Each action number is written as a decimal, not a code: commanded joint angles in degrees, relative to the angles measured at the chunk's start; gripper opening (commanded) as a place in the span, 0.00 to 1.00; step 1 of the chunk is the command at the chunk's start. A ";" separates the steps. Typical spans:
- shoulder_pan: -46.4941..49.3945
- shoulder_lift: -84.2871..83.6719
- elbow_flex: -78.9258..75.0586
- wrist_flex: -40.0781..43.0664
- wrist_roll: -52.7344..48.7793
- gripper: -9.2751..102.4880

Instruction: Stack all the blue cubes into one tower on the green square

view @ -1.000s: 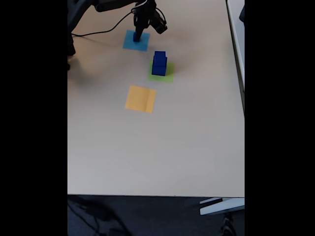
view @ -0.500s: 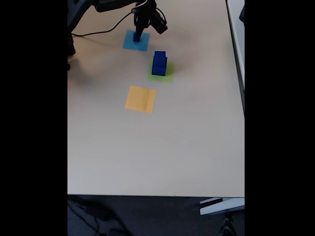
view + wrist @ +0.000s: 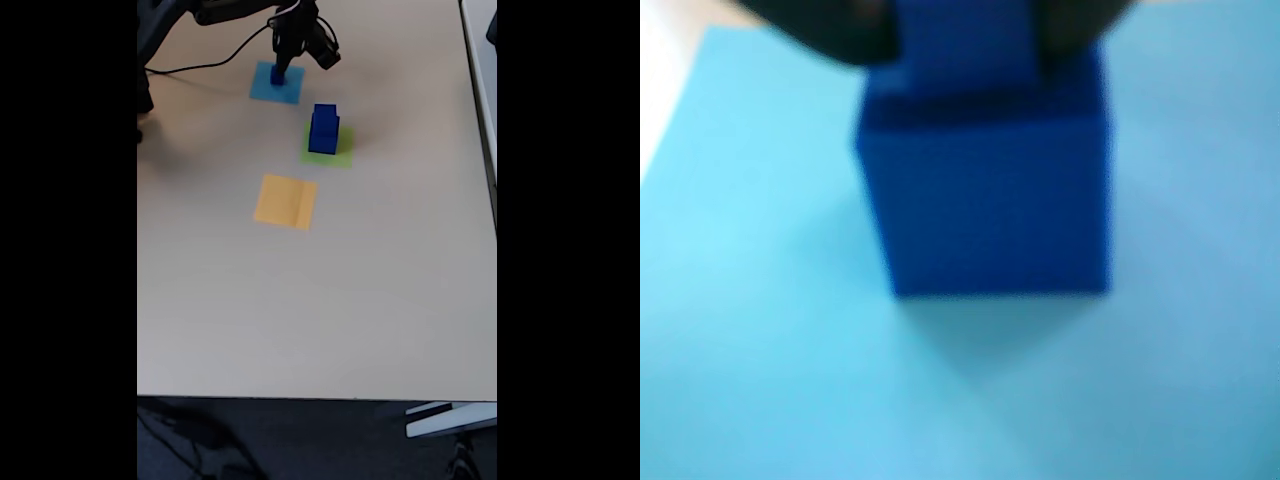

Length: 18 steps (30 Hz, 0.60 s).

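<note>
We start with the blue cube (image 3: 985,185) on the light-blue square (image 3: 760,330): in the wrist view it fills the middle, dark blue and blurred, resting flat on the paper, with what may be a smaller cube (image 3: 962,45) on top of it, though the focus is too soft to be sure. The hand (image 3: 281,68) stands right over it at the far end of the table (image 3: 380,300), dark fingers (image 3: 830,30) flanking the upper part; they are clamped on it. Over the last second hardly anything has shifted: the hand has stayed low on this cube and the cube has not lifted, so we judge the grasp is being settled. Nearby the tower (image 3: 324,128) stands on the green square (image 3: 328,148), and the orange-yellow square (image 3: 286,201) lies bare. This cube remains to be carried across.
</note>
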 commanded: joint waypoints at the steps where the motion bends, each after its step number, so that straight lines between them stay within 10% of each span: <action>1: 0.44 0.97 -3.25 -0.09 -0.53 0.09; 18: 4.13 15.47 6.77 0.44 -5.98 0.10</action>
